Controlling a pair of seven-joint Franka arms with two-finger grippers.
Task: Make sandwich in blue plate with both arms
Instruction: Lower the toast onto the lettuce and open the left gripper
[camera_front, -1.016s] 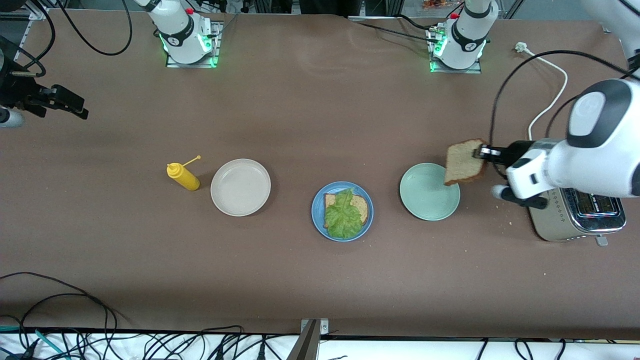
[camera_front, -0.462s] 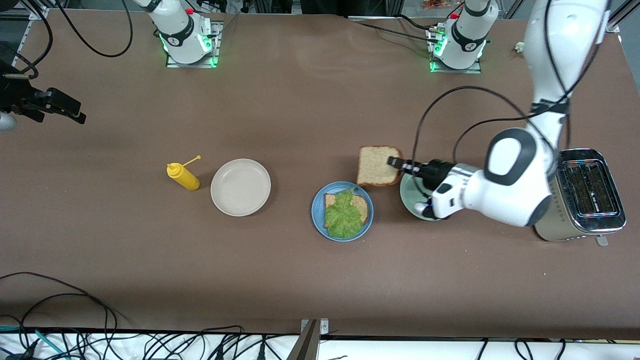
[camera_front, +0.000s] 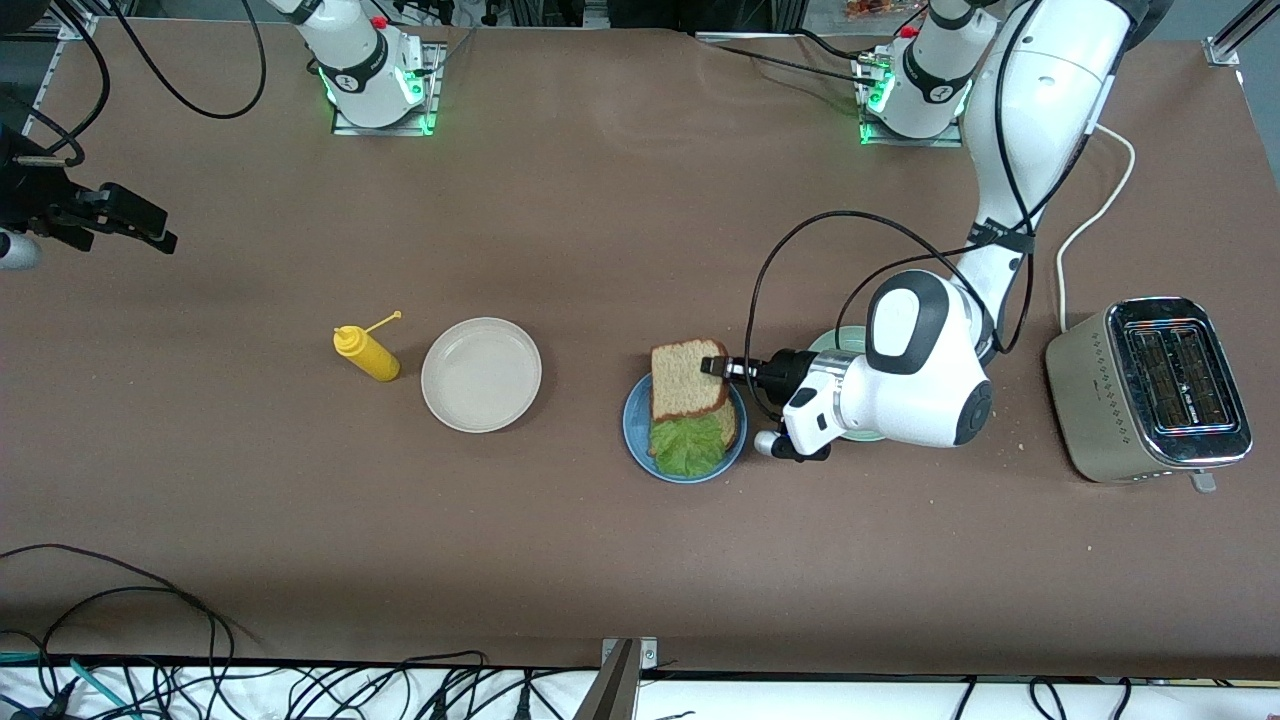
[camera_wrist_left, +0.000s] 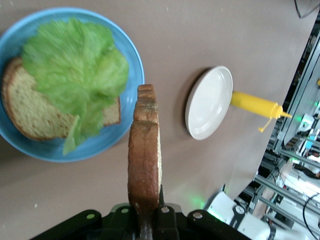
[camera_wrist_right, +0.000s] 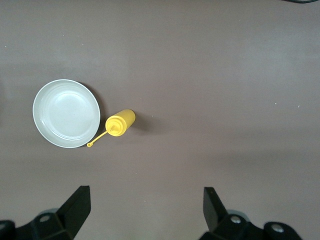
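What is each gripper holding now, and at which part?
The left gripper holds the top bread slice by its crust edge, over the blue plate. The right gripper is open and holds nothing.

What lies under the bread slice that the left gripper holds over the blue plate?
Under the held bread slice, gripped by the left gripper, lie a lettuce leaf on a second bread slice in the blue plate. The front view hides part of them.

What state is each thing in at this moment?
Top bread slice: held in the air over the blue plate.
Left gripper: shut on the slice.
Blue plate: holds bottom slice and lettuce.
White plate: empty.
Right gripper: open, waiting.
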